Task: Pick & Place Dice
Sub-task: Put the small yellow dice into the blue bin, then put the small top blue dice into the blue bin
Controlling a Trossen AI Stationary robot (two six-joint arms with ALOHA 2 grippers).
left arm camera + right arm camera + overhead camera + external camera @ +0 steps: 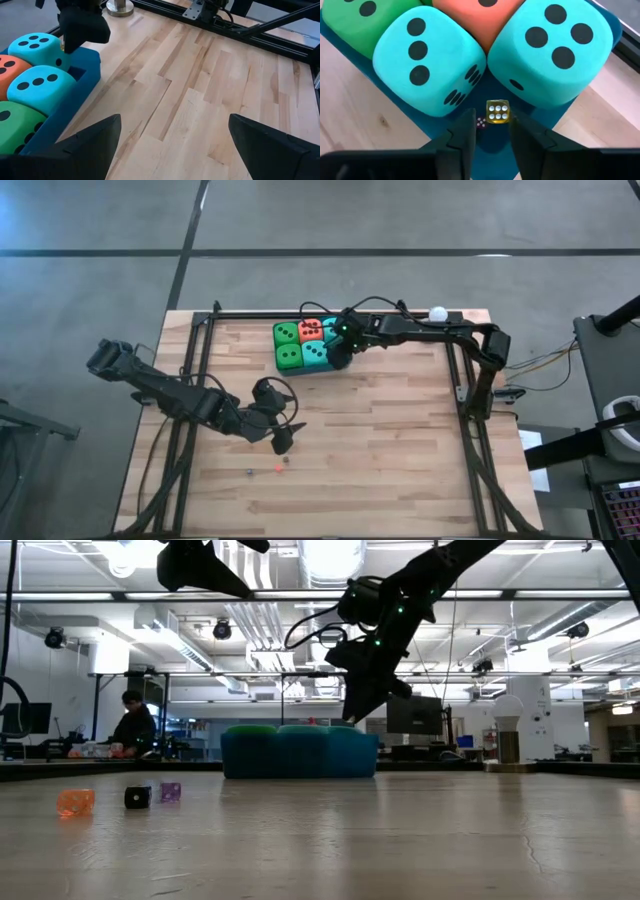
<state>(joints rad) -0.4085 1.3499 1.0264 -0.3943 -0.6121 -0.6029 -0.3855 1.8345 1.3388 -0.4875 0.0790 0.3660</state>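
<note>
Right end effector [492, 125] poised over the near corner of the blue tray [332, 369], at the back of the worktop [400, 440]. Its fingers are a little apart, with nothing clamped between them. A small yellow die [498, 111] sits just beyond the tips, clear of both, apparently let go. Whether it is resting on the tray floor or dropping, cannot tell. A second tiny die, purplish [481, 122], lies just beside it on the tray floor.

The tray also holds five large foam dice [300, 343], packed tight: two green, two teal, one orange-red.

Left end effector [282, 438] hovers over the front of the worktop, fingers wide apart and empty, near three small dice [277, 468] lying loose there.

Progress, as a judgement: two small dice are in the tray and three are left on the worktop, so a bit under halfway if the small ones are the job.

View differences:
- Only the right wrist view shows both the yellow die and its neighbour. From above, the arm hides them.
- The low view gives the loose dice colours: orange [75, 802], black [137, 797], purple [171, 791]. It also shows a person [135, 725] far behind.
- The high view places both arms, plus a white ball [438, 312] on its stand.
</note>
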